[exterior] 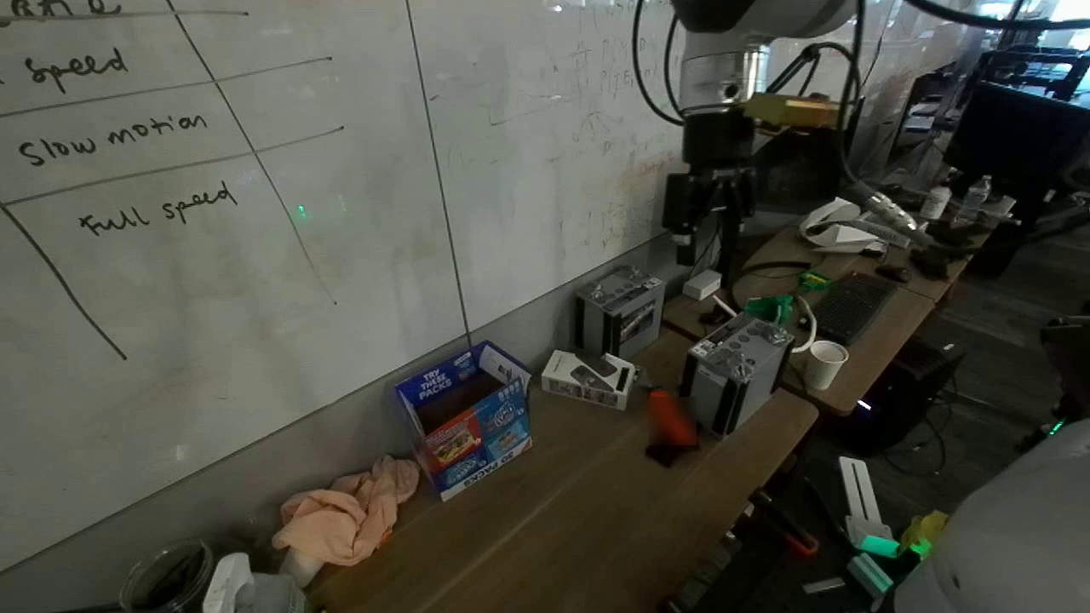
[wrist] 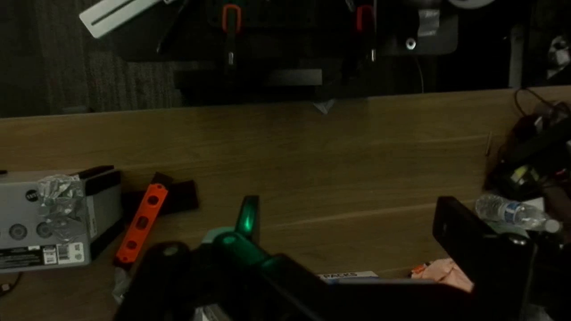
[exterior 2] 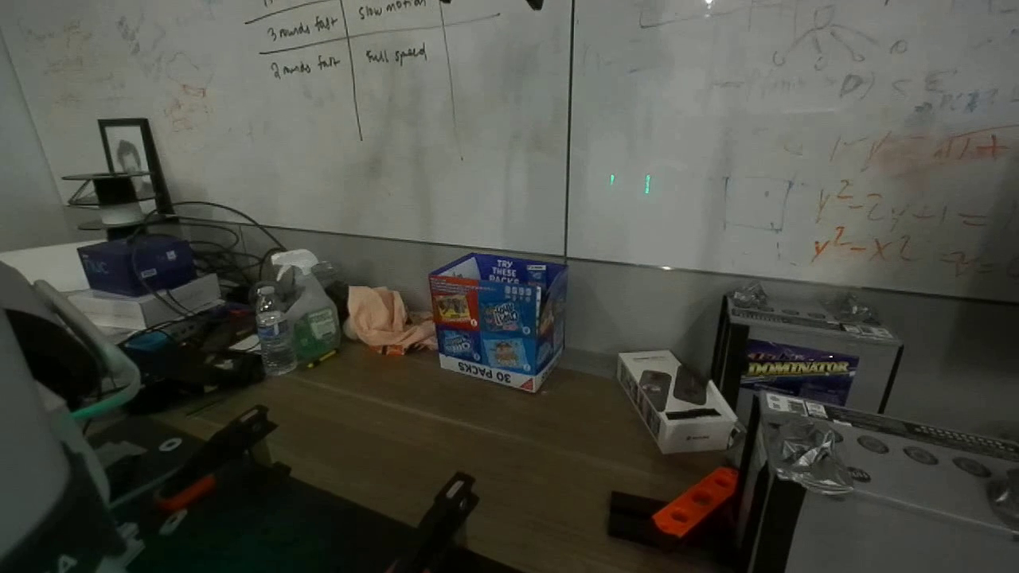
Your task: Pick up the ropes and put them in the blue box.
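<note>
The blue box (exterior: 490, 430) stands upright on the wooden table against the whiteboard wall, open side up, with red and white markings. An exterior view shows its printed front (exterior 2: 501, 330); its inside is mostly dark. Only a strip of the blue box (wrist: 350, 275) peeks past the gripper's body in the wrist view. The ropes are hidden or out of view. High above the table, my gripper (exterior: 707, 251) points down, apart from the box. Its fingers stand wide apart in the wrist view, and the gripper (wrist: 347, 203) has nothing between them but table behind.
A peach cloth (exterior: 349, 511) lies beside the box. On its opposite side are a white phone box (exterior: 588, 379), two grey devices (exterior: 737, 370) and an orange tool (wrist: 142, 223). A spray bottle (exterior 2: 310, 310) and water bottle (exterior 2: 275, 334) stand past the cloth. The whiteboard (exterior 2: 677, 143) rises behind.
</note>
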Controlling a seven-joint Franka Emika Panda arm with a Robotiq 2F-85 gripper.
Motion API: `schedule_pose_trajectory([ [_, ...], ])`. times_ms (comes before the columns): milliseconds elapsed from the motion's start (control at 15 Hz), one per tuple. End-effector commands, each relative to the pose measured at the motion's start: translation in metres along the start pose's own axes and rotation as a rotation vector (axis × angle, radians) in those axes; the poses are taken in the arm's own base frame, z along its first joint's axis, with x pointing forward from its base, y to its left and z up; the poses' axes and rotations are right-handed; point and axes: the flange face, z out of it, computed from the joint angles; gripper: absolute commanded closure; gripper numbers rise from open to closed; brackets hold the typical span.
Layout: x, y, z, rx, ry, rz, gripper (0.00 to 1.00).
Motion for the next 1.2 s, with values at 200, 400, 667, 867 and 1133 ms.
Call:
schedule_pose_trajectory([
  [200, -0.082, 0.027, 0.016, 0.068, -0.063, -0.019, 0.00],
  [400, -0.092, 0.020, 0.033, 0.002, -0.055, -0.076, 0.00],
  [667, -0.101, 0.007, 0.053, -0.111, -0.004, -0.157, 0.00],
  [867, -0.104, -0.004, 0.055, -0.088, 0.126, -0.176, 0.00],
  [1133, -0.107, -0.010, 0.058, -0.051, 0.212, -0.174, 0.00],
])
